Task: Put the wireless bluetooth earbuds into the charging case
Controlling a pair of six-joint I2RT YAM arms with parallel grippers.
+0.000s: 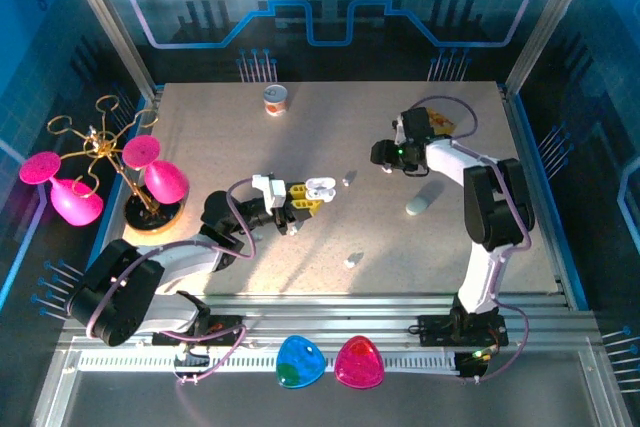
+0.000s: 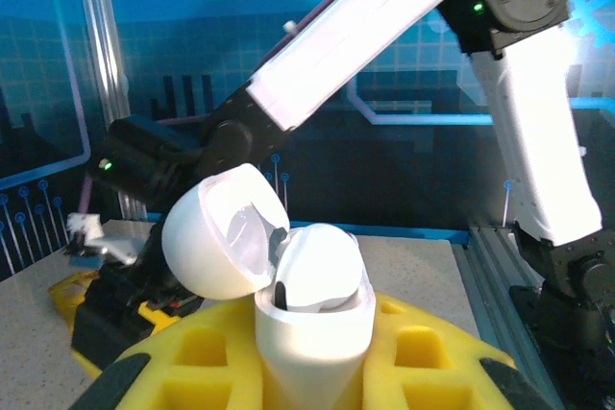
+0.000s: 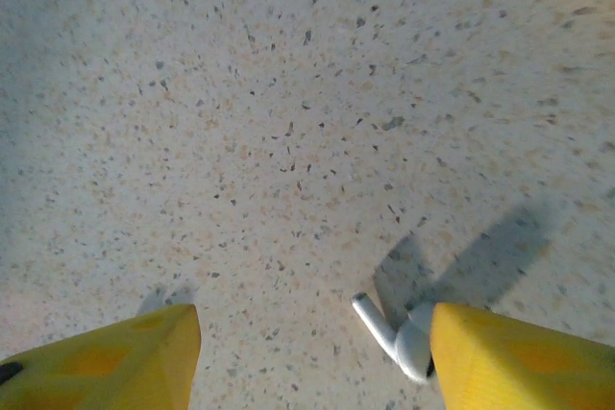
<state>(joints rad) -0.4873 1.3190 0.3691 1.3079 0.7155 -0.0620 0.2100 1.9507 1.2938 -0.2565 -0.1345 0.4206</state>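
My left gripper [image 1: 303, 197] is shut on a white charging case [image 1: 320, 187], lifted above the table's middle. In the left wrist view the case [image 2: 312, 328] sits upright between the yellow pads [image 2: 423, 352]. Its lid [image 2: 216, 237] is flipped open to the left and one white earbud [image 2: 322, 266] sits inside. My right gripper [image 1: 384, 155] hangs low over the table farther right, open. In the right wrist view an earbud [image 3: 396, 331] lies on the table against the inner side of the right finger [image 3: 519, 357], far from the left finger [image 3: 106, 362]. Two more earbuds [image 1: 348, 178] [image 1: 352, 260] lie loose on the table.
A closed pale case [image 1: 422, 200] lies right of centre. A small cup [image 1: 276, 99] stands at the back. A gold stand with pink glasses [image 1: 140, 172] occupies the left side. Blue [image 1: 299, 361] and pink [image 1: 359, 362] shells rest on the near rail.
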